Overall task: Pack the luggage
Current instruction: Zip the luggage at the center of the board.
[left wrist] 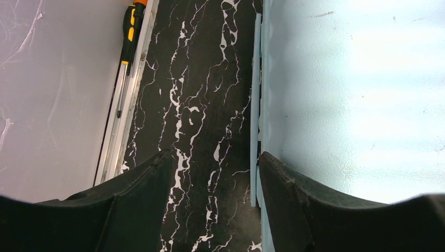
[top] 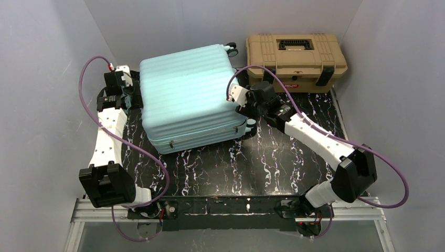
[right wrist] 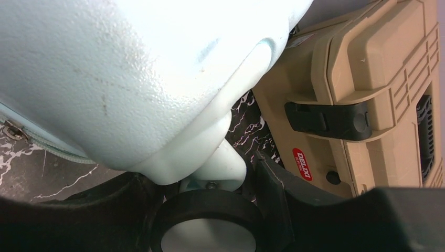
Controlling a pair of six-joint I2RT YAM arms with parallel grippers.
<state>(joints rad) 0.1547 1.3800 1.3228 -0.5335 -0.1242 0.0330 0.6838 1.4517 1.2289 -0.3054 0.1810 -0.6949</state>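
**Closed luggage** lying flat on the table, shell up, left of centre toward 11 o'clock.

**Left gripper** at the case's 9 o'clock side. Its fingers are apart over bare table, one resting against the shell's edge, nothing held.

**Right gripper** at the 4 o'clock corner, fingers either side of a wheel. Whether they pinch it cannot be told.

**Risk:** pulling on the wheel may let it roll or slip free, skewing the case. The lid is not yet open.

**Surroundings:** the toolbox at 1 o'clock crowds the right arm's swing. A screwdriver lies along the table's 9 o'clock edge.
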